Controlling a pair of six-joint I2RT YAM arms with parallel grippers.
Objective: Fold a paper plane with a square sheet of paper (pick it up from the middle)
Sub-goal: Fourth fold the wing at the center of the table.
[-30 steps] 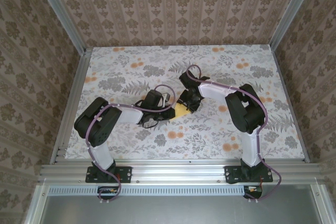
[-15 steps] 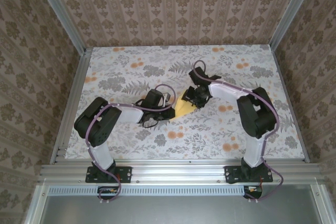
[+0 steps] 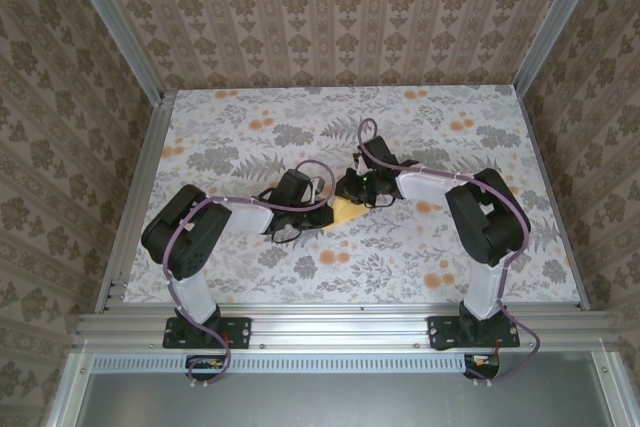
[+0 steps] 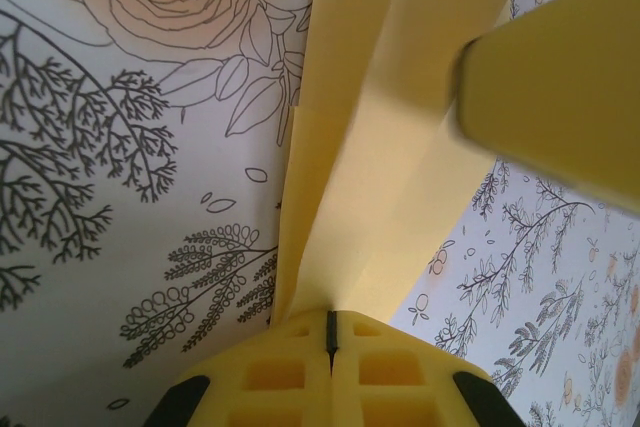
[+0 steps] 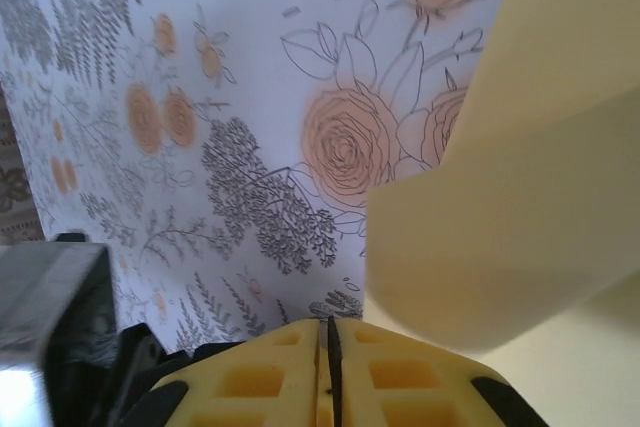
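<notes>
The yellow sheet of paper (image 3: pixel 347 211), folded along a long crease into a narrow wedge like a paper plane, lies on the flowered tabletop between the two arms. My left gripper (image 3: pixel 318 209) is shut on its near end, and the paper (image 4: pixel 390 147) runs straight out from the closed fingertips (image 4: pixel 331 319). My right gripper (image 3: pixel 353 191) sits at the paper's far upper edge with its jaws pressed together (image 5: pixel 330 325). A raised, blurred flap of the paper (image 5: pixel 540 197) stands just to their right. I see no paper coming out between the right jaws.
The tabletop (image 3: pixel 450 247) carries grey leaf and orange flower prints. Aluminium rails (image 3: pixel 330 325) border it at the front and sides, with patterned walls behind. Both arms reach in to the table's middle, their grippers close together.
My right gripper has closed from open to shut and shifted slightly left and up, so less paper shows from above. The left gripper has stayed shut on the paper.
</notes>
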